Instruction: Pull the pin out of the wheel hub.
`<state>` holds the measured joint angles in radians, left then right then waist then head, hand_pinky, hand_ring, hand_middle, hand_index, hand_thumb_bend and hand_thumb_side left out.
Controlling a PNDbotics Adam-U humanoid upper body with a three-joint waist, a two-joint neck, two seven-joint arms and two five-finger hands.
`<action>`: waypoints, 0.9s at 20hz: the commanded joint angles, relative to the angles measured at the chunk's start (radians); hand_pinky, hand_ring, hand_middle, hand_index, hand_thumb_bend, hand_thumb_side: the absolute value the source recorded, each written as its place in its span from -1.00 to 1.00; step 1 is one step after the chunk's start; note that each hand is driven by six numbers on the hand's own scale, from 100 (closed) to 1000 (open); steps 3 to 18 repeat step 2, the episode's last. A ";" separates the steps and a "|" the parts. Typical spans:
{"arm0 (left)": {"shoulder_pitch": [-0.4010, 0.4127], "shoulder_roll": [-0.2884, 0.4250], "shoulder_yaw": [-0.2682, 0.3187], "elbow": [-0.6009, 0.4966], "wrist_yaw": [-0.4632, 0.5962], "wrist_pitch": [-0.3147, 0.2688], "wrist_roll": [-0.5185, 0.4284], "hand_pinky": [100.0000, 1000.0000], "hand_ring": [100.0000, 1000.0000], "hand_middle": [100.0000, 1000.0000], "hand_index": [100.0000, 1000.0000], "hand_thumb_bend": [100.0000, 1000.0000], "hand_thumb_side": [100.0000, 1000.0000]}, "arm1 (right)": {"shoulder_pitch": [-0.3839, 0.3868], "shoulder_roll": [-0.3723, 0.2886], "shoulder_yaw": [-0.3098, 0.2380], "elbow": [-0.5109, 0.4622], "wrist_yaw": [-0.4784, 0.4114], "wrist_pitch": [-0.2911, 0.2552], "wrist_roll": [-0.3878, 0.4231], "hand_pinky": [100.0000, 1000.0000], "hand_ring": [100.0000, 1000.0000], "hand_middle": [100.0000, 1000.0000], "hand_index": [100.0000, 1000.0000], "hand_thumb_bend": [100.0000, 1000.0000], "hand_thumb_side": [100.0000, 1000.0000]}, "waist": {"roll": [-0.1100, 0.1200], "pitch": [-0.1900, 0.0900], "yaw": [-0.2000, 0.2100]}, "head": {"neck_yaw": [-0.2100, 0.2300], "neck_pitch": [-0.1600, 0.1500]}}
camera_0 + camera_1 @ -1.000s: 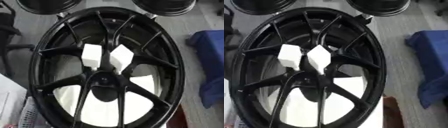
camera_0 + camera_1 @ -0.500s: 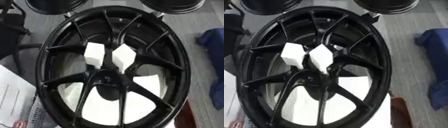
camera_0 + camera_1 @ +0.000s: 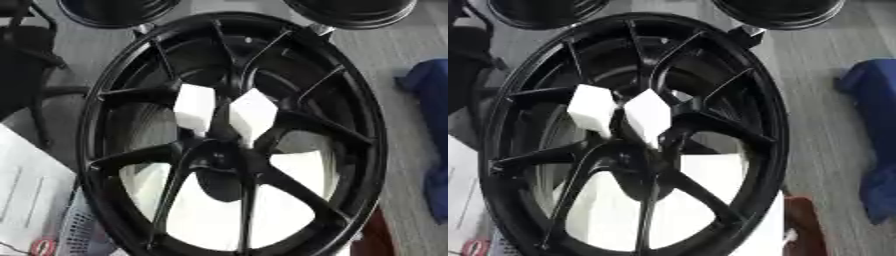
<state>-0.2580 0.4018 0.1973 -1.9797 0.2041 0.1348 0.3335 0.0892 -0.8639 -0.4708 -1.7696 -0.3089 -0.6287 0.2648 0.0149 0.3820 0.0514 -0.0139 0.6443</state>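
Observation:
A large black spoked wheel [image 3: 114,90] fills both views, lying tilted with its hub [image 3: 223,157] a little below the middle. Two white blocks [image 3: 194,106] [image 3: 253,115] show in front of the spokes just above the hub. White surface shows between the lower spokes. I cannot make out a pin on the hub. Neither of my hands shows in either view.
Two more dark wheels [image 3: 114,10] [image 3: 350,10] sit at the top edge. A blue cloth [image 3: 872,145] lies on the grey floor at the right. White paper and a perforated panel [image 3: 35,200] lie at the lower left, a dark red object [image 3: 802,230] at the lower right.
The whole picture has shifted over the second, so the camera has moved. The wheel and blocks themselves have not visibly moved.

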 commanded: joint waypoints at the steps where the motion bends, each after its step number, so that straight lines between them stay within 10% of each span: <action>1: -0.018 0.012 -0.015 -0.020 0.007 0.003 -0.020 0.43 0.22 0.09 0.38 -0.48 0.25 | -0.048 0.008 0.051 -0.073 -0.050 0.021 0.037 0.55 0.27 0.22 0.56 -1.00 0.13 | -0.005 -0.028 -0.001 | -0.006 -0.015; 18: -0.022 0.012 -0.020 -0.020 0.007 0.005 -0.026 0.43 0.22 0.09 0.38 -0.48 0.25 | -0.069 0.020 0.078 -0.080 -0.063 0.036 0.053 0.56 0.29 0.24 0.57 -1.00 0.16 | -0.006 -0.028 0.000 | -0.006 -0.016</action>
